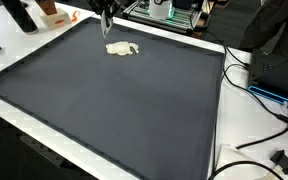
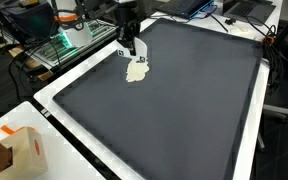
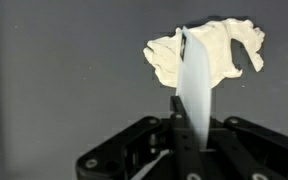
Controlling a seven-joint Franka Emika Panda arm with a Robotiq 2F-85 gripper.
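A crumpled white cloth [image 1: 122, 48] lies on the dark mat [image 1: 114, 110] near its far edge; the cloth [image 2: 136, 70] shows in both exterior views. My gripper [image 1: 106, 27] hangs just above and beside it, and the gripper [image 2: 128, 47] points down at the mat. In the wrist view a white strip, separate from the cloth, stands in front of the heap in my gripper [image 3: 190, 132], whose jaws are closed on that strip. The cloth rests on the mat.
The mat [image 2: 174, 110] covers most of a white table [image 2: 79, 140]. An orange-and-white box [image 2: 19, 150] stands by one corner. An open electronics rack [image 2: 64, 45] sits behind the arm. Cables [image 1: 259, 95] and a black plug [image 1: 281, 158] lie beside the mat.
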